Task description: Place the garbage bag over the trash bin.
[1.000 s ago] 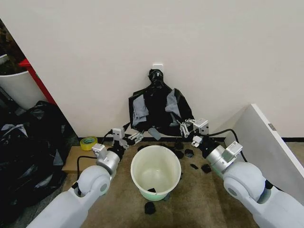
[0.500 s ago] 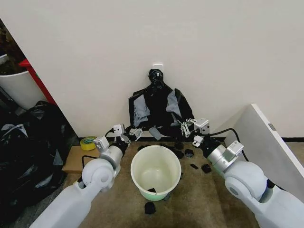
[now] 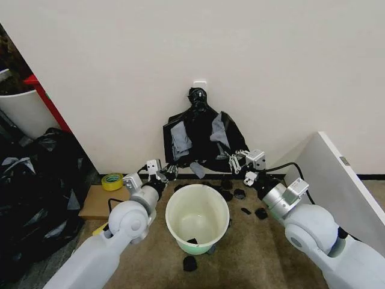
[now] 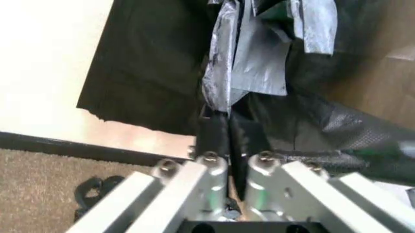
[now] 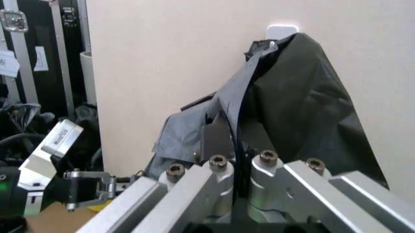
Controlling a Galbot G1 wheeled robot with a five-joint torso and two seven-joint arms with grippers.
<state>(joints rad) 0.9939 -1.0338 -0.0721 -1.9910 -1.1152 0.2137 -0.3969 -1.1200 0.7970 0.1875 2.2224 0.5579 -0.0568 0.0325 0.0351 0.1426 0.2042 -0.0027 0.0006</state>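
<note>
The garbage bag (image 3: 198, 139) is a glossy black sheet hanging on the wall from its own bunched-up top, just behind the trash bin (image 3: 180, 232). The bin is a pale round bucket standing open on the floor with a small black scrap inside. My left gripper (image 3: 168, 172) is at the bag's lower left edge, and the left wrist view shows that gripper (image 4: 228, 141) shut on a fold of the bag (image 4: 162, 73). My right gripper (image 3: 233, 160) is at the lower right edge, and the right wrist view shows it (image 5: 236, 141) shut on the bag (image 5: 298, 97).
Big black sacks (image 3: 36, 192) fill the floor at left, beside a white cylinder with a red bar (image 3: 21, 108). A yellow tape roll (image 3: 112, 180) lies on cardboard (image 3: 96, 203). Black scraps (image 3: 243, 198) litter the carpet. A white panel (image 3: 343, 180) leans at right.
My left arm has reached farther forward, bringing its gripper up to the bag's lower left edge. The bag's folds have shifted slightly. The right gripper has barely moved.
</note>
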